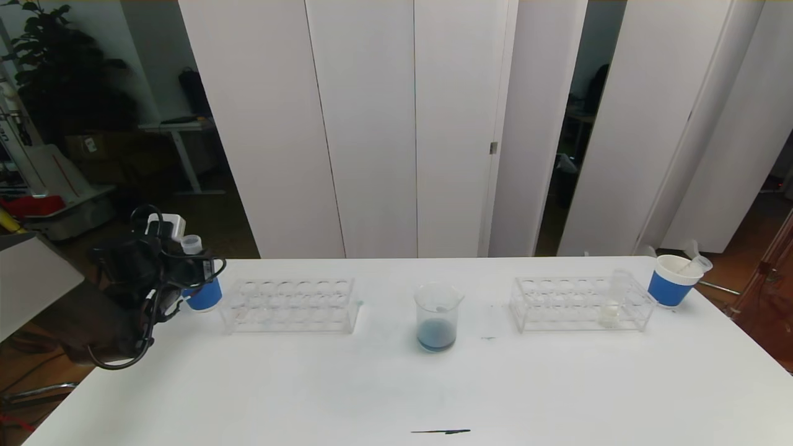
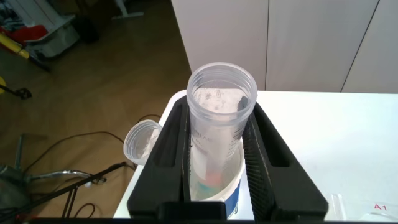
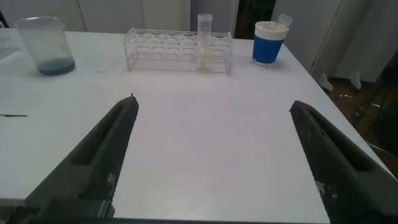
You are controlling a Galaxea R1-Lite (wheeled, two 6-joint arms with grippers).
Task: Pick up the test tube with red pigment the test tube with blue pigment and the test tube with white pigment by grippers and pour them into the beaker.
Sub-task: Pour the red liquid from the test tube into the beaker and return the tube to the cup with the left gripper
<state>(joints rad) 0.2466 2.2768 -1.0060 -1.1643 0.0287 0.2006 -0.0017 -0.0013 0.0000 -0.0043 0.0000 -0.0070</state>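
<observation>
My left gripper (image 1: 193, 265) (image 2: 219, 107) is at the table's far left, shut on a clear test tube (image 1: 191, 244) (image 2: 219, 118). The tube stands upright with its lower end inside a blue-and-white paper cup (image 1: 205, 297) (image 2: 237, 190). I cannot tell which pigment it held. The beaker (image 1: 438, 317) (image 3: 45, 45) stands mid-table with dark blue-grey liquid at its bottom. The test tube with white pigment (image 1: 613, 302) (image 3: 204, 38) stands in the right rack (image 1: 557, 305) (image 3: 163, 48). No tube with red or blue pigment shows plainly. My right gripper (image 3: 211, 104) hangs open over bare table near the front.
An empty clear rack (image 1: 290, 305) stands right of the left cup. Another clear tube (image 2: 142, 140) leans by that cup. A second blue-and-white cup (image 1: 671, 284) (image 3: 268, 42) with used tubes sits at the far right. A dark streak (image 1: 441, 432) marks the front edge.
</observation>
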